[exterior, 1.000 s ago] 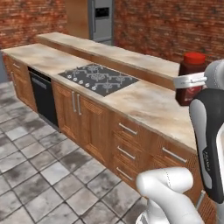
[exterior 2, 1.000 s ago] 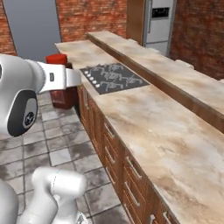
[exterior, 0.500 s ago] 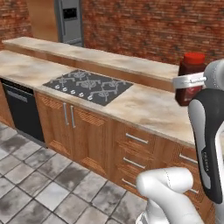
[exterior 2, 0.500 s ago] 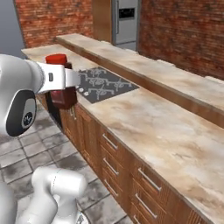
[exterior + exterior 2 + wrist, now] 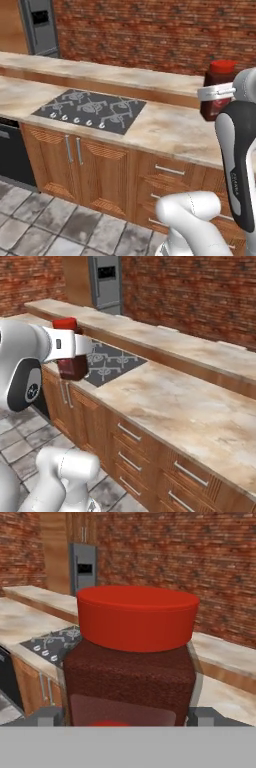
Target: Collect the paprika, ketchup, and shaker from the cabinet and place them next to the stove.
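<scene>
The paprika (image 5: 132,662), a dark red-brown jar with a bright red cap, sits between my fingers and close in front of the hand camera. My gripper (image 5: 215,93) is shut on the paprika (image 5: 219,90), holding it upright in the air above the counter, to the right of the stove (image 5: 92,109). From the right base camera the paprika (image 5: 72,363) hangs in my gripper (image 5: 70,351) in front of the stove (image 5: 112,363). The stove (image 5: 50,644) lies low on the left in the hand view. Ketchup, shaker and cabinet are out of view.
A pale stone counter (image 5: 165,130) runs past the stove, with a raised back ledge (image 5: 125,77) before a brick wall. Wooden doors and drawers (image 5: 100,170) sit below it, and a black dishwasher (image 5: 10,155) to the left. A grey fridge (image 5: 105,281) stands far back.
The base has driven and turned, so the whole kitchen has shifted in both base views and the counter is now seen more squarely. The paprika stays in my gripper, unmoved against the arm.
</scene>
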